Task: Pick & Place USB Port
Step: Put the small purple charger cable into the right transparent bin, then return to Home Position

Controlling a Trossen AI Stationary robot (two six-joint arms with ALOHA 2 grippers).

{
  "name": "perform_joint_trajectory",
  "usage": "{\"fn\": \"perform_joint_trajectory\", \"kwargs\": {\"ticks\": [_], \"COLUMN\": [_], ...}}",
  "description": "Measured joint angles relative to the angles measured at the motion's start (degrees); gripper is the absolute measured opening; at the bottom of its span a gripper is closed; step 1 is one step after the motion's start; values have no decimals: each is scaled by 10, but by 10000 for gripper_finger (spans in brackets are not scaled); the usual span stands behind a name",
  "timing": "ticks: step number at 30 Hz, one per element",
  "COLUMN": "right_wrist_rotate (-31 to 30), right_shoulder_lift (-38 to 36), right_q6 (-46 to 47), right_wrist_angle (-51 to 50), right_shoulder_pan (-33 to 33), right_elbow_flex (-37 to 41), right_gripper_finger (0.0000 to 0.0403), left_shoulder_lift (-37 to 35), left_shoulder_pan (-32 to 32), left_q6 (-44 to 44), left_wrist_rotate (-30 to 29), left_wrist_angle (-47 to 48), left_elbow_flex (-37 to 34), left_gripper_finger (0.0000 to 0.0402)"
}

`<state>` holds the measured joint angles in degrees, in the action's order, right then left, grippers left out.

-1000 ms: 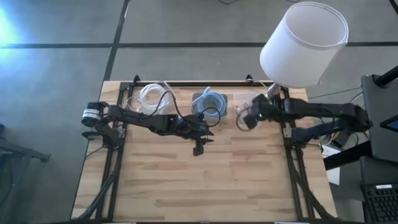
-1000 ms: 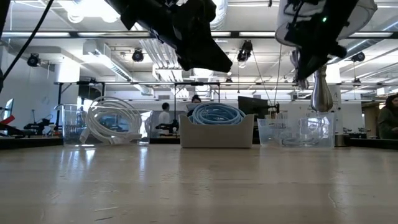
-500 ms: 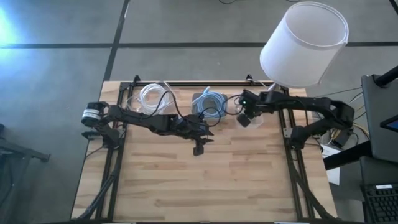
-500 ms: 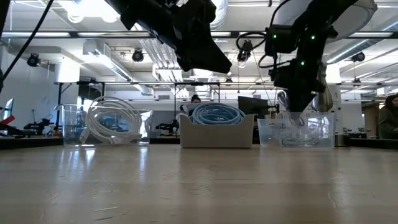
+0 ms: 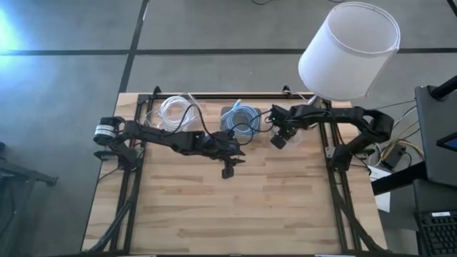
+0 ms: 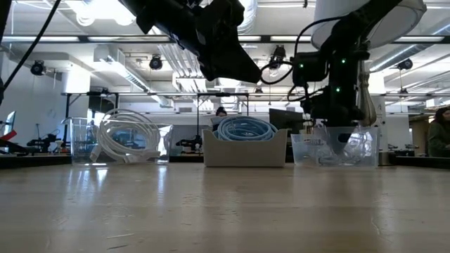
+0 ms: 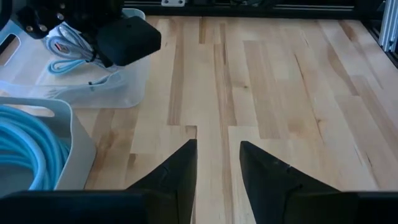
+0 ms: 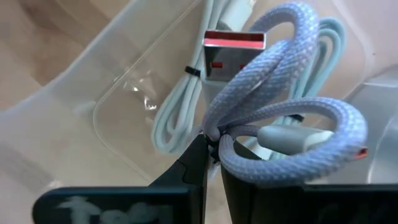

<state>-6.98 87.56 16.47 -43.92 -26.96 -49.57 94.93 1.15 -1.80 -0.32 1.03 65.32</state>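
Note:
A coiled lavender braided USB cable (image 8: 292, 115) with a red-tongued plug (image 8: 234, 46) sits in my right gripper (image 8: 214, 155), which is shut on it above the clear bin (image 8: 124, 106) near the table's far edge (image 5: 285, 118). A pale blue cable (image 8: 177, 118) lies on that bin's floor. In the low view my right gripper (image 6: 332, 116) reaches down to the bin's rim. My left gripper (image 7: 217, 165) is open and holds nothing, hovering over bare wood near the table's middle (image 5: 227, 170). My right gripper pinches the coiled cable where several braided strands cross (image 8: 216, 132), between its two fingers (image 8: 198, 163). The coil bulges beyond the fingertips, with the plug end standing free. It is lifted clear, above the bin's floor.
A white bin of blue cable (image 5: 239, 118) stands left of the clear bin, and a clear bin of white cable (image 5: 171, 111) farther left. A white lampshade (image 5: 350, 46) hangs over the far right corner. Bare wood fills the table's near half (image 5: 228, 214).
My right gripper has come down from high above the table to the clear bin's rim, carrying the cable, while shifting slightly toward the table's left and far edge; its arm has folded back. My left arm has kept still.

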Motion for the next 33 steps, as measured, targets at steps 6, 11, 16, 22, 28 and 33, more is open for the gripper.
{"fn": "perform_joint_trajectory", "kwargs": {"ticks": [6, 11, 16, 22, 28, 33], "right_wrist_rotate": [0, -3, -5, -1, 68, 98], "right_shoulder_lift": [6, -6, -14, -24, -97, -212], "right_q6": [0, 0, -2, 11, 32, 4], "right_wrist_angle": [2, 0, 0, -14, -39, -36], "right_shoulder_pan": [0, 0, 0, 1, 19, 69], "right_elbow_flex": [-10, -15, -18, -18, -18, -18], "right_gripper_finger": [41, 77, 111, 135, 144, 145], "left_shoulder_lift": [0, 0, 0, -7, -59, -129], "left_shoulder_pan": [0, 0, 0, 0, 0, 0], "left_q6": [0, 0, 0, -4, -13, -14], "left_wrist_rotate": [0, 0, 0, 1, 2, 1], "left_wrist_angle": [0, 1, 1, 7, 28, 33], "left_elbow_flex": [0, 0, 0, 0, 0, -27], "left_gripper_finger": [124, 124, 124, 124, 124, 124]}}
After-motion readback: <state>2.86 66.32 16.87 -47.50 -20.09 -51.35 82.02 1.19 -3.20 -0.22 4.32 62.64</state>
